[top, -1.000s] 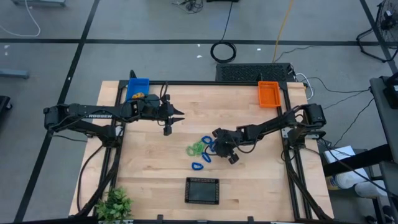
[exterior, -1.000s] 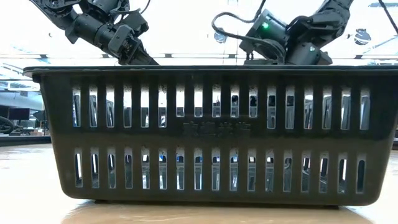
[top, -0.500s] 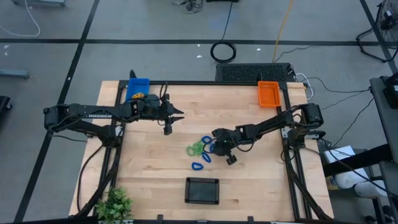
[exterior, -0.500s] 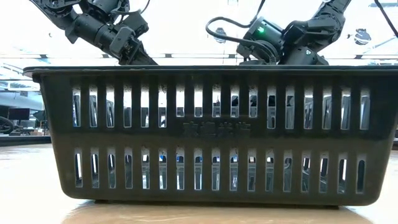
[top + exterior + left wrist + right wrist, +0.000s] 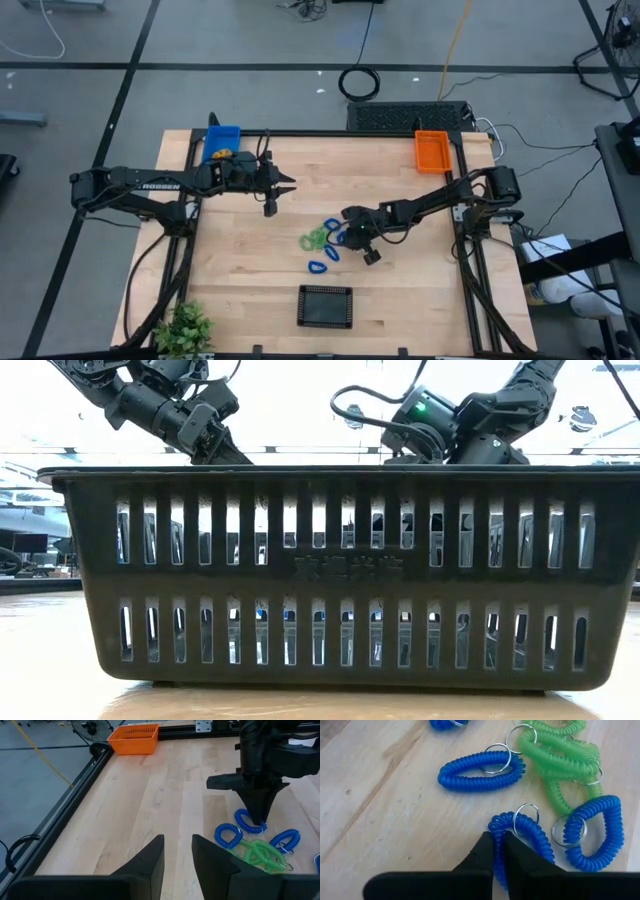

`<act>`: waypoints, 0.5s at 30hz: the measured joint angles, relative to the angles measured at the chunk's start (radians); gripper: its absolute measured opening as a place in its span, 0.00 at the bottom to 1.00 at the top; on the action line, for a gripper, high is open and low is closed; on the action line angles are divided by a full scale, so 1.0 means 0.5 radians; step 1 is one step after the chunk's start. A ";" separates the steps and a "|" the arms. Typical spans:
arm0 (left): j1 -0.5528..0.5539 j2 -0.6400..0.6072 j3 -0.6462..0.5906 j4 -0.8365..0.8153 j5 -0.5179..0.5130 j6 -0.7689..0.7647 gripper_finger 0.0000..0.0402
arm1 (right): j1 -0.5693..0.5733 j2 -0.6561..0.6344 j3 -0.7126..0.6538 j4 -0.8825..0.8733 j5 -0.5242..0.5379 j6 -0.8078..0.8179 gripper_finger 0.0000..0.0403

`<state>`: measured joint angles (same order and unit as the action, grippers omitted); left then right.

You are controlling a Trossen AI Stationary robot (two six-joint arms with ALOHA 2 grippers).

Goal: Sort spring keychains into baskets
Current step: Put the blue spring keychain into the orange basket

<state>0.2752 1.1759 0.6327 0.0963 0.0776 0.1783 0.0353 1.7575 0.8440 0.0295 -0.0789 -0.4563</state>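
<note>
At the table's back left corner, the blue basket (image 5: 222, 141) is holding what looks like an orange-yellow coil. Just beside it, the left gripper (image 5: 287, 186) is hovering over bare wood, fingers slightly parted and grasping nothing. Near the middle, blue and green spring keychains (image 5: 322, 240) are lying in a loose cluster. The right gripper (image 5: 498, 851) is pinching one blue keychain (image 5: 522, 837) there. The black basket (image 5: 326, 306) is sitting at the front edge, the orange basket (image 5: 432, 150) far back right.

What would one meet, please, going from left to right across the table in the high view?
Blue basket → left end effector → green spring keychains → right end effector, shut on a blue spring keychain → orange basket.
</note>
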 joint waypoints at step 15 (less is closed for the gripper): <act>0.000 0.001 0.000 -0.015 -0.002 -0.001 0.27 | -0.035 -0.503 -0.002 -0.132 0.005 0.192 0.01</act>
<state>0.2752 1.1763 0.6327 0.0887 0.0769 0.1780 0.0177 1.5062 0.8433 -0.0365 -0.0763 -0.3604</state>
